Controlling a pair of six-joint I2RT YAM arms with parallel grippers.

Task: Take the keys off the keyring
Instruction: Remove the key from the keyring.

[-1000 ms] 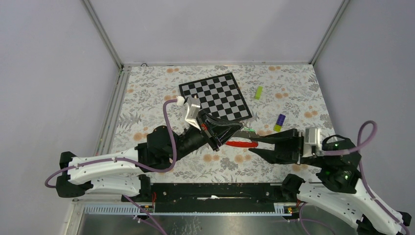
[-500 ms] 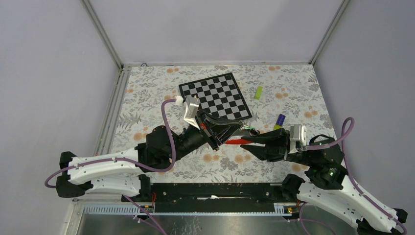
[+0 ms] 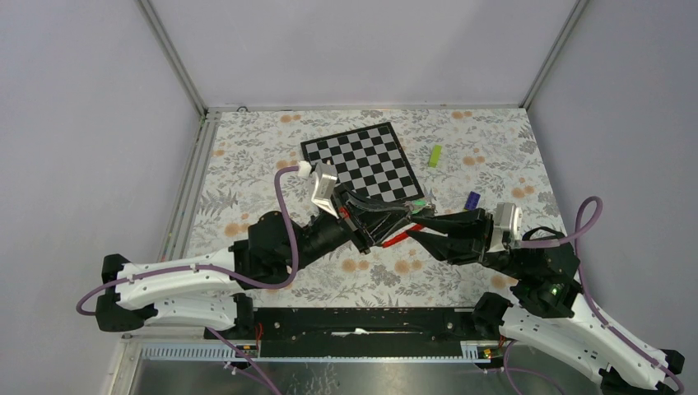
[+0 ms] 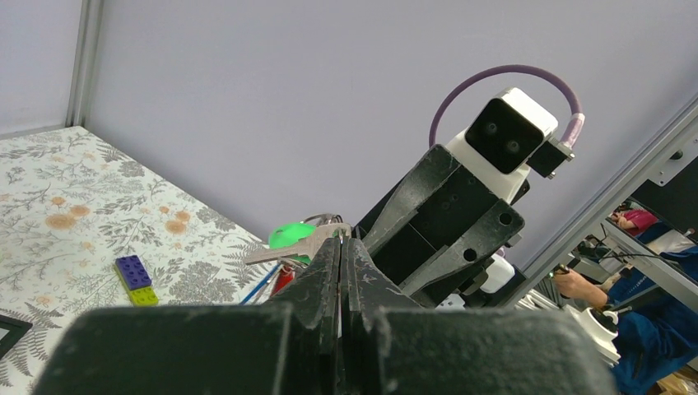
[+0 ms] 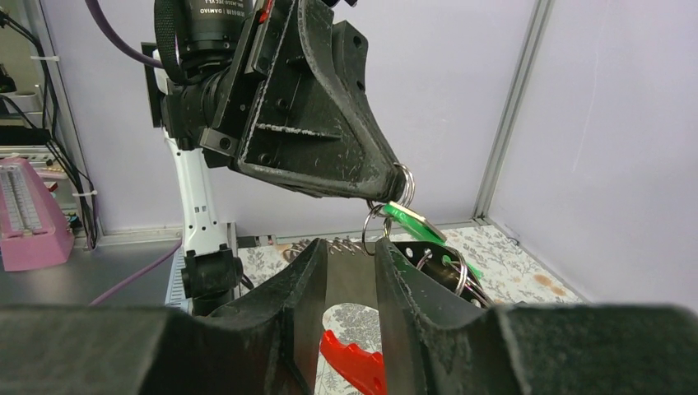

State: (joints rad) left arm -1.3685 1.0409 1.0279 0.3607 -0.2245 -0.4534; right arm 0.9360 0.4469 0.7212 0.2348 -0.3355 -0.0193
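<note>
Left arm stretched high from near-left bench (image 3: 247, 164) edge toward centre. Left gripper (image 4: 340, 247) fingers pressed together, tips clamped on keyring (image 5: 408, 184). Keys (image 5: 416, 220), one green-headed, hang from it, held aloft off chessboard's (image 3: 362, 160) near-right corner. Red strap (image 3: 395, 239) dangles below. Right arm reaches in from near-right. Right gripper (image 5: 350, 247) fingers apart, tips just under ring, contact unclear.

The pale counter (image 3: 247, 156) is patterned with grey leaves and orange blossoms; the chessboard (image 3: 362, 160) is black-and-white checked. There is a lime-green block (image 3: 435, 155) and a purple-and-yellow block (image 4: 137, 279). The key (image 5: 414, 219) has a green head, the keyring (image 5: 405, 185) is silvery, its strap (image 5: 355, 362) red.
</note>
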